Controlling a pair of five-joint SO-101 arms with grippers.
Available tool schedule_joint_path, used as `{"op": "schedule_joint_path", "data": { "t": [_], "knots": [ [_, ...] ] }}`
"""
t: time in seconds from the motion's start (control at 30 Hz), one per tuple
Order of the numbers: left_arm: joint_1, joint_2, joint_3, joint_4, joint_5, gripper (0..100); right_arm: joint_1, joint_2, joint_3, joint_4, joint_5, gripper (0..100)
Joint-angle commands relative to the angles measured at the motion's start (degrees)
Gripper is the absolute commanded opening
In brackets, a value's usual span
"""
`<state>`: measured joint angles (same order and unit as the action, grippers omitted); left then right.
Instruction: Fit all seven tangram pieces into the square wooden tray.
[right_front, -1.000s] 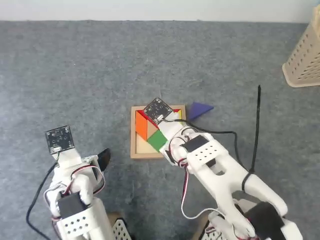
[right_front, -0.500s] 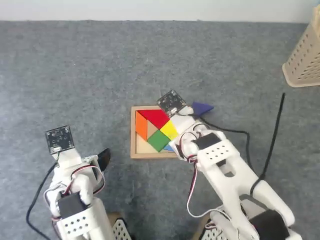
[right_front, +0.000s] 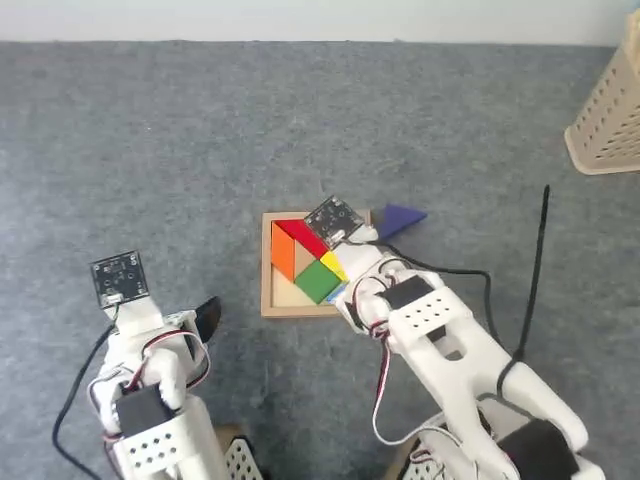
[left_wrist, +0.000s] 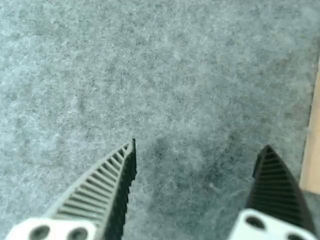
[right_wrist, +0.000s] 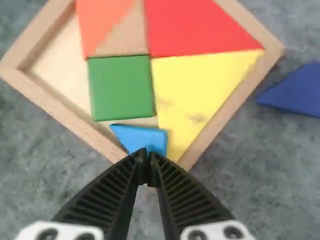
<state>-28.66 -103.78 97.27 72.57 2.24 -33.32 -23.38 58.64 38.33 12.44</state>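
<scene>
Soft, even light falls from above across the grey carpet (right_front: 150, 130), with no glare on it. Shadows are faint. A dim smudge lies on the carpet beneath the spread left pincer (left_wrist: 200, 145), and the tray (right_wrist: 50, 99) has a slightly darker inner wall. The tangram pieces (right_wrist: 200, 25) are lit brightly and flatly. The pale wall (right_front: 300, 18) beyond the carpet's far edge is the brightest area.

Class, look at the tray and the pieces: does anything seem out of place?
Yes. The dark blue triangle lies on the carpet beside the tray, outside its rim rather than fitted inside.
</scene>
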Motion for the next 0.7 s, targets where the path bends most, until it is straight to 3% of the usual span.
{"op": "schedule_joint_path", "data": {
  "t": [0.0, 0.67],
  "knots": [
    [0.09, -0.7, -0.75, -0.09, -0.09, 35, -1.89, -1.54, -0.7, -1.45, -0.7, 0.7],
    [0.09, -0.7, -0.75, -0.09, -0.09, 35, -4.62, 6.46, -2.29, -5.93, -0.62, 0.7]
  ]
}}
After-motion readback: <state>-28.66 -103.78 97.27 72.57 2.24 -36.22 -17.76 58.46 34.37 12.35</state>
